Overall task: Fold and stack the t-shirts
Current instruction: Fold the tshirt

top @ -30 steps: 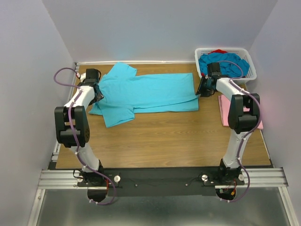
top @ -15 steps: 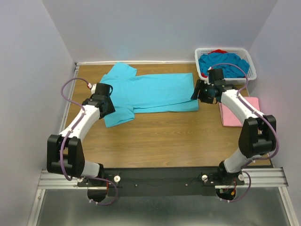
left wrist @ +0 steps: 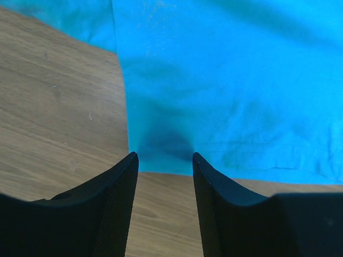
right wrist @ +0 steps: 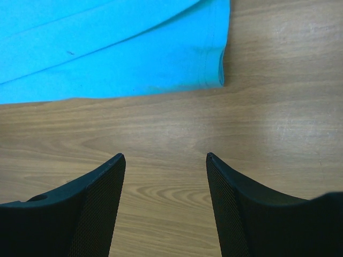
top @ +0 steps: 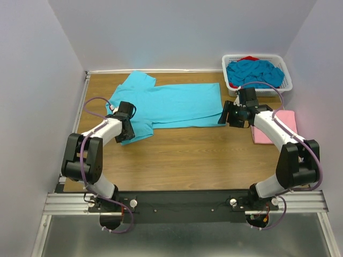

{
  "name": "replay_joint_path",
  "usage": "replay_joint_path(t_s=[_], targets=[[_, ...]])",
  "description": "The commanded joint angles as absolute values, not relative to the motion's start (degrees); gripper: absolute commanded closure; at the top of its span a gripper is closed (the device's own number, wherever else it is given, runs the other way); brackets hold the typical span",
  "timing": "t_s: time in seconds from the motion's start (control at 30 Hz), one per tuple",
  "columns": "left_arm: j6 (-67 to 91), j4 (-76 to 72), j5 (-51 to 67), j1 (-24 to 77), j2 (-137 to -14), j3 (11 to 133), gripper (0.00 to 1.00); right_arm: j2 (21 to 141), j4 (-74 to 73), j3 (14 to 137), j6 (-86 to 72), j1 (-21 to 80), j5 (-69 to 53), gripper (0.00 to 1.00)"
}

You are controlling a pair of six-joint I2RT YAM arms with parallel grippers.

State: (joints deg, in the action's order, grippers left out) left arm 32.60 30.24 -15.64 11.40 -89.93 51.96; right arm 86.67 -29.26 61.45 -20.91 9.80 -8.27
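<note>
A turquoise t-shirt [top: 177, 104] lies spread flat across the far half of the table, folded lengthwise, with its sleeves at the left. My left gripper [top: 127, 134] is open and low at the near sleeve; in the left wrist view [left wrist: 163, 159] the sleeve's hem [left wrist: 225, 155] lies just past the fingertips. My right gripper [top: 224, 114] is open beside the shirt's near right corner [right wrist: 211, 69], over bare wood [right wrist: 165, 158]. A folded pink t-shirt [top: 285, 122] lies at the right. More turquoise shirts [top: 256, 71] are heaped in the basket.
A white lattice basket [top: 285, 80] stands at the back right corner, with a bit of red cloth [top: 248, 58] at its far side. Grey walls close in the table on the left, back and right. The right arm reaches across the pink shirt.
My left gripper swung from the shirt's far left edge toward me, to the near sleeve. My right gripper moved from the shirt's right edge toward me, to the shirt's near right corner.
</note>
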Motion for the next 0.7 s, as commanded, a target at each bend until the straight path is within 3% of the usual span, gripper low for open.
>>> replay_joint_path(t_s=[0.0,0.13,0.2,0.23,0.27,0.4,0.67], targets=[[33.31,28.66,-15.38,11.86,-91.4,52.47,0.49,85.34,-29.62,59.24,-20.21,9.93,-9.15,0.31],[33.84,27.86,-14.94,11.87,-91.49,50.63,0.63,85.52,-29.62,58.8,-20.04,9.84,-8.79,0.31],[33.66,27.95,-15.03,11.87,-91.58,50.62,0.78,85.87,-29.53,59.06,-20.04,9.93,-8.79,0.31],[33.66,28.04,-15.12,11.87,-91.5,50.8,0.92,85.96,-29.62,59.32,-20.04,9.84,-8.79,0.31],[33.66,28.21,-15.38,11.87,-91.32,51.15,1.0,86.13,-29.53,59.5,-20.04,9.84,-8.79,0.31],[32.96,30.23,-17.4,11.87,-90.97,55.36,1.0,86.22,-29.62,60.38,-19.78,9.93,-9.05,0.31],[29.71,34.27,-19.86,11.34,-98.25,78.2,1.0,85.87,-29.79,61.43,-19.34,9.93,-10.11,0.31]])
